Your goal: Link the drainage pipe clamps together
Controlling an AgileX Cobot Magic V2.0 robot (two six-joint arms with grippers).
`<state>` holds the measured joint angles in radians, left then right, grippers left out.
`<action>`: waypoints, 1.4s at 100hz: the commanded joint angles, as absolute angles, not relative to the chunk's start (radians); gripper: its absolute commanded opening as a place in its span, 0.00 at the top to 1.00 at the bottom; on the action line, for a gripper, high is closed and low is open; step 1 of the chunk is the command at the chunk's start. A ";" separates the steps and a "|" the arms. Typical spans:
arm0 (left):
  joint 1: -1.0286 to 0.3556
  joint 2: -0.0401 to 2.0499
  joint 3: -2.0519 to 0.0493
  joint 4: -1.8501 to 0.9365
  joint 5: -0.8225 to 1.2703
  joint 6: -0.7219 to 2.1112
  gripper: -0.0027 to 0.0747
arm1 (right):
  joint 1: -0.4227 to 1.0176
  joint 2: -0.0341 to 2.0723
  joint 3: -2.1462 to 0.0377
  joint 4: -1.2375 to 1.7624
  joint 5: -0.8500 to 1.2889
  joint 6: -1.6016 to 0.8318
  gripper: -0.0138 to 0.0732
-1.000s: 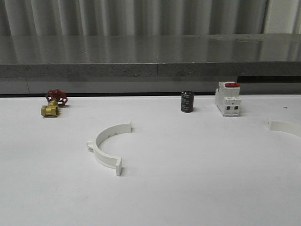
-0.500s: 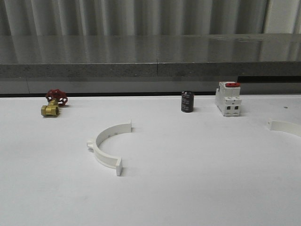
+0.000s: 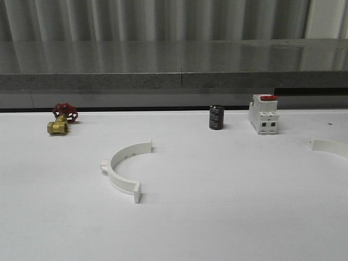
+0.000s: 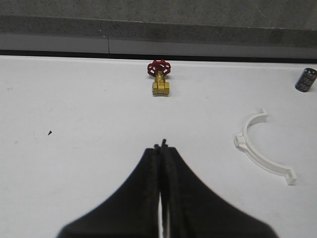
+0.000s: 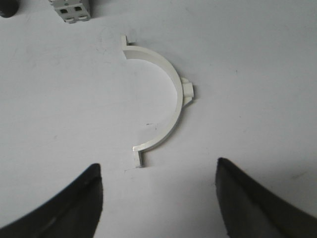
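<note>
One white drainage pipe clamp (image 3: 124,169) lies flat on the white table, left of centre, its open side facing right. The left wrist view shows the same half-ring (image 4: 261,149) off to one side of my left gripper (image 4: 160,146), whose black fingers are pressed together with nothing in them. A second clamp (image 3: 330,147) lies at the table's right edge, partly cut off in the front view. It shows whole in the right wrist view as a half-ring (image 5: 166,100) just ahead of my right gripper (image 5: 158,171), which is wide open above the table.
A brass valve with a red handwheel (image 3: 62,119) sits at the back left. A black cylinder (image 3: 216,117) and a white switch block with a red top (image 3: 263,114) stand at the back, right of centre. A grey ledge (image 3: 174,81) runs behind the table.
</note>
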<state>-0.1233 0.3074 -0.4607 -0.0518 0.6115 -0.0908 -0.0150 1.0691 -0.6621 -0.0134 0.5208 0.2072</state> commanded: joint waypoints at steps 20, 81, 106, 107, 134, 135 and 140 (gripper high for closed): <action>-0.121 0.316 -0.490 -0.052 0.544 -0.089 0.99 | -0.037 1.141 -0.771 -0.016 0.488 0.202 0.26; -0.121 0.316 -0.490 -0.052 0.544 -0.089 0.99 | -0.064 1.645 -1.046 -0.017 0.557 0.146 0.26; -0.121 0.316 -0.490 -0.052 0.544 -0.089 0.99 | -0.064 1.765 -1.125 -0.017 0.584 0.130 0.26; -0.121 0.316 -0.490 -0.052 0.544 -0.089 0.99 | -0.064 1.767 -1.125 -0.017 0.584 0.130 0.26; -0.121 0.316 -0.490 -0.052 0.544 -0.089 0.99 | -0.064 1.815 -1.128 -0.017 0.578 0.130 0.26; -0.121 0.316 -0.490 -0.052 0.544 -0.089 0.99 | -0.064 1.816 -1.128 -0.017 0.578 0.130 0.26; -0.121 0.316 -0.490 -0.052 0.544 -0.089 0.99 | -0.064 1.823 -1.128 -0.017 0.578 0.130 0.26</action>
<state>-0.1233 0.3074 -0.4607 -0.0500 0.6115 -0.0908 -0.0578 1.8551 -1.1001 -0.0118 0.5930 0.1433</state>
